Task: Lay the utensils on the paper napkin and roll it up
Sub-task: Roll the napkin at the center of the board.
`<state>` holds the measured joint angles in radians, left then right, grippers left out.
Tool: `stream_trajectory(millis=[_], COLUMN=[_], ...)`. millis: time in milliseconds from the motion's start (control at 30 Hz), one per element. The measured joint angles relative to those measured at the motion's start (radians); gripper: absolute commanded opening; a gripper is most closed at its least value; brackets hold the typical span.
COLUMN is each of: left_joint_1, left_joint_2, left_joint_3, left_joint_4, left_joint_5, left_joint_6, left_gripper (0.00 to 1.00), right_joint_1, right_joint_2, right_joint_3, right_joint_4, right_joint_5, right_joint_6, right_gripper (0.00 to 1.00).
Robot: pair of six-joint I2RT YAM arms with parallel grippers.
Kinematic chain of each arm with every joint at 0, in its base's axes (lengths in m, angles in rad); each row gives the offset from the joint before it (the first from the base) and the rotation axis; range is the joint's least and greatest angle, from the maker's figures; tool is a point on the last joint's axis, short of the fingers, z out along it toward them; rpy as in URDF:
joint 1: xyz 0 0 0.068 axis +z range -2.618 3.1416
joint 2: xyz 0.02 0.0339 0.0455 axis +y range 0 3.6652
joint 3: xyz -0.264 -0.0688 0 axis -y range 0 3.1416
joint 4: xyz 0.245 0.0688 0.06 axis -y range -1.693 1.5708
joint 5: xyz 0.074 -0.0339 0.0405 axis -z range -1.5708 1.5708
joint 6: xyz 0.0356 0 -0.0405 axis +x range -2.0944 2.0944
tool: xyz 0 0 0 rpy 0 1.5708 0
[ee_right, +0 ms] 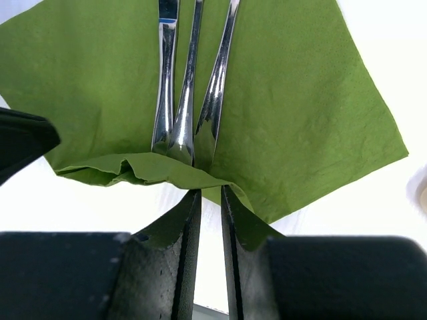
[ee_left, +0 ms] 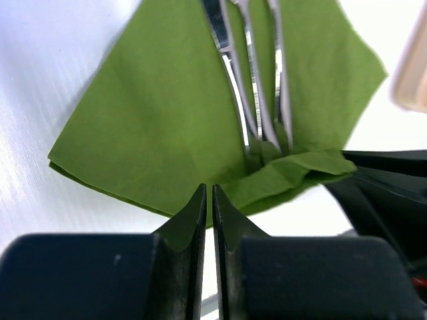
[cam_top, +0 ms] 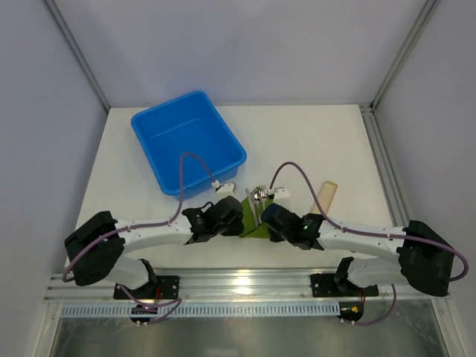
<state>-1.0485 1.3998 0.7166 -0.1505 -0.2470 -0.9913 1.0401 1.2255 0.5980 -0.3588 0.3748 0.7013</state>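
Observation:
The green paper napkin (cam_top: 250, 216) lies between my two grippers, also in the left wrist view (ee_left: 167, 113) and the right wrist view (ee_right: 293, 113). Three silvery utensils (ee_right: 187, 100) lie side by side on it, handles toward me; they also show in the left wrist view (ee_left: 257, 87) and the top view (cam_top: 258, 198). The napkin's near corner is folded up over the handle ends (ee_right: 153, 170). My left gripper (ee_left: 207, 192) is shut on the napkin's near edge. My right gripper (ee_right: 209, 195) has its jaws narrowly parted, tips at the folded corner.
A blue bin (cam_top: 187, 140) stands at the back left. A beige cylinder (cam_top: 327, 195) lies to the right of the napkin; its end shows in the left wrist view (ee_left: 412, 67). The right gripper's black body (ee_left: 380, 180) sits close beside the left gripper.

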Motion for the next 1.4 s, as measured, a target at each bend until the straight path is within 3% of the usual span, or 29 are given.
stream_trajectory(millis=[733,1400], left_joint_1=[0.032,0.043], left_joint_2=[0.063,0.021], left_joint_3=[-0.046,-0.126], left_joint_4=[0.098,0.108], left_joint_5=[0.111,0.143], left_joint_6=[0.098,0.109], left_gripper=[0.03,0.02], right_joint_1=[0.001,0.001], right_joint_2=[0.000,0.137], right_joint_3=[0.021,0.117], right_joint_4=[0.039,0.061], right_joint_5=[-0.076,-0.074], right_joint_6=[-0.012,-0.050], right_gripper=[0.22,0.22])
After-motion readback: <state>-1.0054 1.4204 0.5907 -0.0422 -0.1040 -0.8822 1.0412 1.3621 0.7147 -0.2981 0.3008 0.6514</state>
